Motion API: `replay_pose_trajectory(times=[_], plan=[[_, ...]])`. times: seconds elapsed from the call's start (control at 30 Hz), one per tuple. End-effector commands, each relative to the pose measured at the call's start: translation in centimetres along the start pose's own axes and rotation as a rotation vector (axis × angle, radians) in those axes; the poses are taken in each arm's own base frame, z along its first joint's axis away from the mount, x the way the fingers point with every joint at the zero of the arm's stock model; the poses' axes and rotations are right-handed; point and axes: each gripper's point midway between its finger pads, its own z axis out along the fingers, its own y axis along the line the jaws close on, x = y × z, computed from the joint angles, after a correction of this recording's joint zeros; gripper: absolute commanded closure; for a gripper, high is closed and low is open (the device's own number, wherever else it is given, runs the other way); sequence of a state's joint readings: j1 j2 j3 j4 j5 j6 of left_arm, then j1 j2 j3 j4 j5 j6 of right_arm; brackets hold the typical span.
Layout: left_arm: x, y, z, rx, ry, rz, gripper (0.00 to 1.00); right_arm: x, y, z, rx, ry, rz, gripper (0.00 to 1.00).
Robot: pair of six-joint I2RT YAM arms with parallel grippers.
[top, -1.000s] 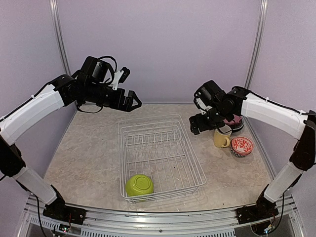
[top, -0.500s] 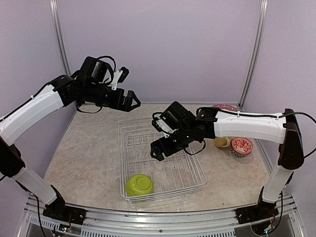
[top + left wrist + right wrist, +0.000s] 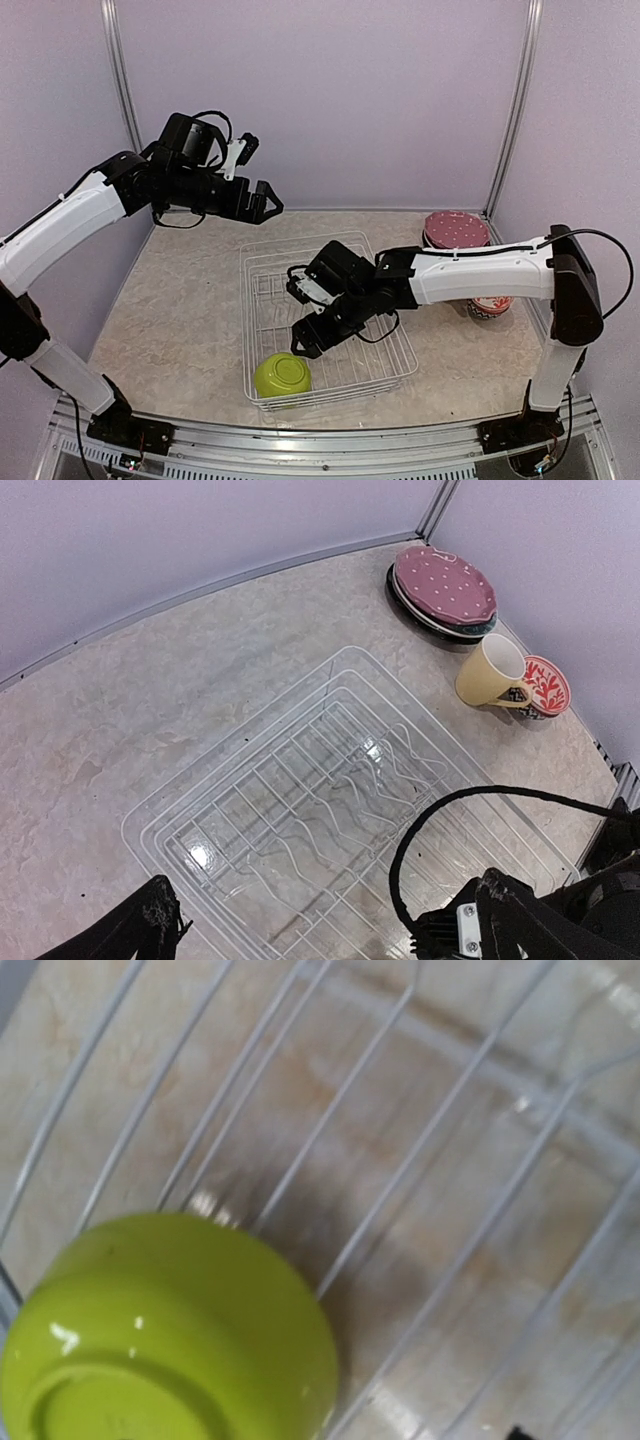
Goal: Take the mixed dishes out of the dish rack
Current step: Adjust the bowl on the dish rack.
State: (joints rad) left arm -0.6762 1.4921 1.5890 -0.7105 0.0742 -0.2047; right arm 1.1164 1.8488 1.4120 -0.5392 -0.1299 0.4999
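Dish rack (image 3: 270, 300): white wire basket with low sides and thin upright prongs, on a beige marbled table (image 3: 180, 310). One dish in it: the lime green bowl (image 3: 281, 374), glossy and round, upside down with its foot ring up, in the near-left corner. Right jaws hang just past the bowl's far-right edge; can't tell spread or contact. Left jaws released, wide apart, high above the rack's far-left corner. Pink dotted plates (image 3: 456, 229), pale yellow mug (image 3: 490, 671) and red-white bowl (image 3: 545, 685) sit on the table to the right.
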Motion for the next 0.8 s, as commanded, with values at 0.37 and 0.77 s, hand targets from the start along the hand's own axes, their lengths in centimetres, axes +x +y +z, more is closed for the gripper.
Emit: replay_pose_trajectory(times=[0.37,0.77], plan=[[-0.5,0.0,-0.7,0.008,-0.023,-0.001,0.01,3.1,0.3,2.7,-0.02,0.083,0.0,0.28],[-0.6,-0.1,-0.9,0.013,-0.024,0.001,0.01,5.2,-2.2,3.4,0.095,0.131,0.041,0.27]])
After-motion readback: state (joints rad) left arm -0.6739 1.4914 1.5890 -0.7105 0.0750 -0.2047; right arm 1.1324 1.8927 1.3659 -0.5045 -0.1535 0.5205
